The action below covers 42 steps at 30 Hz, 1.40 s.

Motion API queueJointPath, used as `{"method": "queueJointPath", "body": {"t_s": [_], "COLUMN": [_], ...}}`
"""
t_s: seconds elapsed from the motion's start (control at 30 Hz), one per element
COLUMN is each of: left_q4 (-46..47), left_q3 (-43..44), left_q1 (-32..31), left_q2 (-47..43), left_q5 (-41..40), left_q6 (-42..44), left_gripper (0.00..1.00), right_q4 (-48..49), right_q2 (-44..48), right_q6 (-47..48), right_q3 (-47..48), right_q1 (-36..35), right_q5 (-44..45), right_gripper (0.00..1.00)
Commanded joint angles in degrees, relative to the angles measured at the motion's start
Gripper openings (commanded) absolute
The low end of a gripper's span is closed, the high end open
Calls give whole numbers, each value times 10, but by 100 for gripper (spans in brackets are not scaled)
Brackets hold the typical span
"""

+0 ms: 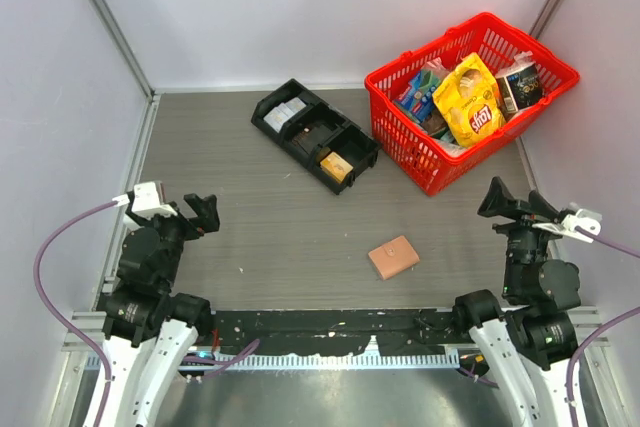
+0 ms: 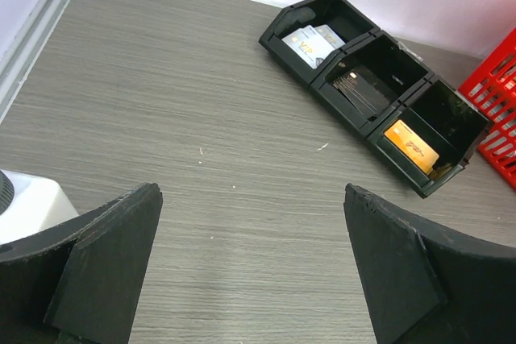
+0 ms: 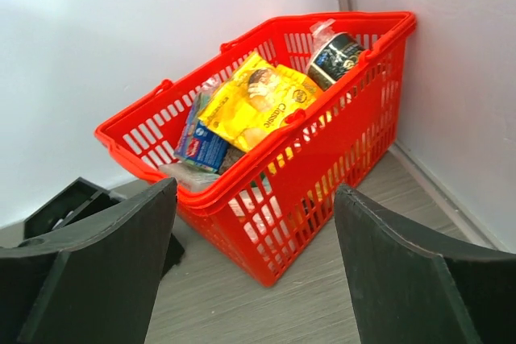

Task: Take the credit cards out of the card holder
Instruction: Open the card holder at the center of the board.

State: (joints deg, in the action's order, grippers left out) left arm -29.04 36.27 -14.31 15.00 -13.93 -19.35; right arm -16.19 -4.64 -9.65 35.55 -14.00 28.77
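Note:
The salmon-pink card holder [image 1: 394, 257] lies shut and flat on the grey table, near the front, right of centre. It shows only in the top view. My left gripper [image 1: 203, 212] is open and empty at the left side, well apart from the holder. In its wrist view [image 2: 251, 259] it hangs over bare table. My right gripper [image 1: 512, 204] is open and empty at the right side, to the right of the holder. In its wrist view [image 3: 255, 259] it faces the red basket. No credit cards show outside the holder.
A black compartment tray [image 1: 314, 134] lies at the back centre, with cards in its end bins [image 2: 411, 144]. A red shopping basket [image 1: 470, 97] of snack packs stands at the back right [image 3: 266, 159]. Grey walls close the left, back and right sides.

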Motion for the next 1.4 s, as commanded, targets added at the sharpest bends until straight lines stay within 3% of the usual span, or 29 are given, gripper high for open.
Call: {"method": "queueJointPath", "body": {"t_s": [0.0,0.3,0.6,0.9,1.1,1.17,1.27,1.37], "left_q4": [1,-17,-58,-71,-59,-55,-51,-42], "left_q3": [4,13,49,74,66,60,56,53], "left_q1": [-4,-4,-4,-5,-4,-4,-4,-4], "left_q2": [10,48,175,261,238,226,213,209], "left_q5": [-3,10,31,56,110,114,117,137], "left_q6": [-6,-16,-33,-74,-36,-33,-31,-29], "left_gripper": [100,100,100,100,100,100,100,100], "right_q4": [-21,-81,-218,-234,-244,-226,-164,-120], "right_q2": [-37,-203,-422,-412,-364,-351,-355,-385], "right_q6": [-45,-136,-186,-310,-427,-469,-512,-534], "right_q3": [36,84,104,-23,-87,-109,-141,-149], "right_q1": [5,4,3,-52,-126,-149,-184,-223], "right_q5": [-59,-324,-395,-307,-231,-225,-231,-220], "right_gripper": [83,83,83,82,81,77,54,45]}}
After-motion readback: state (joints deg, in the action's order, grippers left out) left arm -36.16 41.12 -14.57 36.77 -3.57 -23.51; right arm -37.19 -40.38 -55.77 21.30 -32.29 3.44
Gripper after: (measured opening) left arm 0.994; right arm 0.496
